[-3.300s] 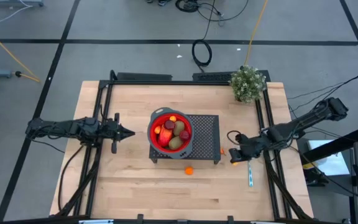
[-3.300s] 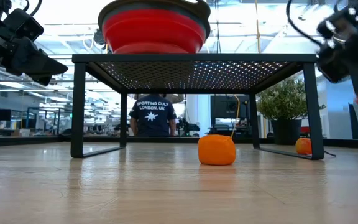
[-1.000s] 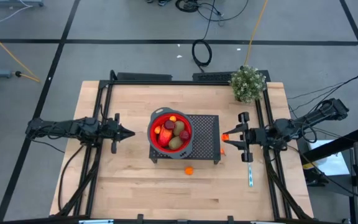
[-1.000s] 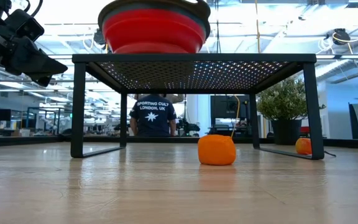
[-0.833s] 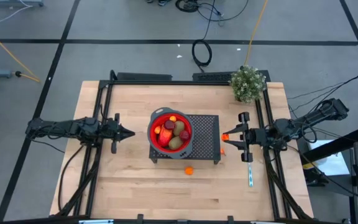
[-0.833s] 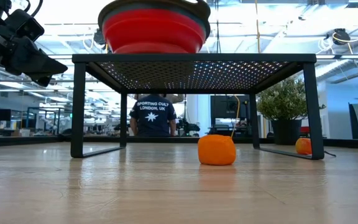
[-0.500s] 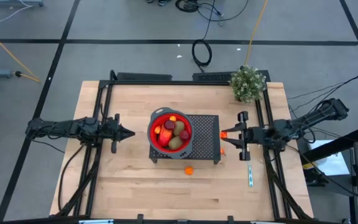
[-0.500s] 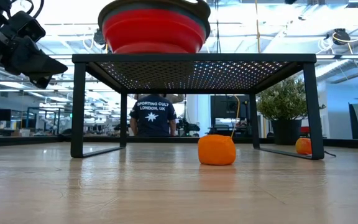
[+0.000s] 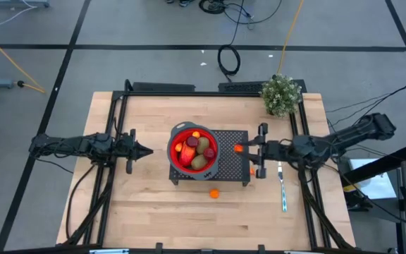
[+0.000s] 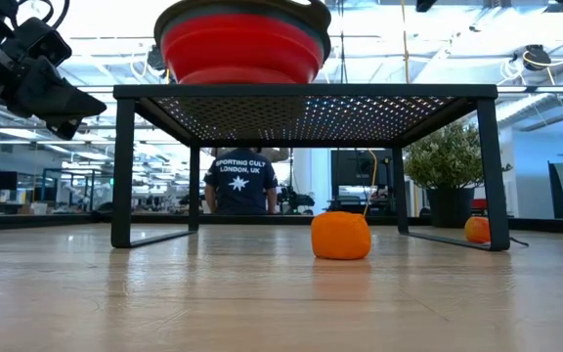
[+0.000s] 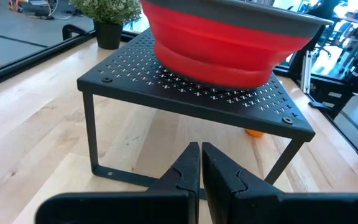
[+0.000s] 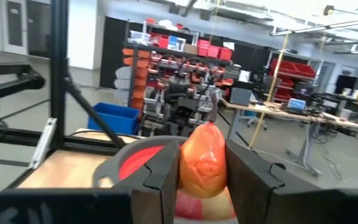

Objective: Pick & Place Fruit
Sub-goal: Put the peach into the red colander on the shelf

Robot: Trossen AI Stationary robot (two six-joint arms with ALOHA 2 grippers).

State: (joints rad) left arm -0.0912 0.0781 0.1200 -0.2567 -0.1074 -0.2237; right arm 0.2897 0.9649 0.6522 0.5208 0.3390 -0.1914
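Observation:
A red bowl [image 9: 193,148] holding several fruit pieces stands on a black perforated stand [image 9: 231,164] at the table's middle. My right gripper [image 9: 241,149] hangs over the stand's right part, just right of the bowl, shut on a small orange fruit piece [image 12: 204,163]. One orange ball [image 9: 214,192] lies on the table in front of the stand, and another [image 10: 476,229] by the stand's right leg. My left gripper [image 9: 149,150] waits shut, left of the bowl, above the table. My right gripper pinches the orange piece by its two opposite sides [image 12: 185,168] between its two fingers [image 12: 160,180]. The fingers come level from the table's right side. The piece is lifted clear, above the stand's perforated top, beside the bowl's rim.
A potted green plant [image 9: 281,94] stands at the far right corner. A thin pale-handled utensil [image 9: 283,192] lies on the table under my right arm. In the low view a person in a dark shirt [image 10: 240,180] stands beyond the table.
My right gripper has carried the orange piece toward the table's left edge, from beside the stand's right edge to above the stand's right part, nearer the bowl. The piece has stayed lifted in the hold.

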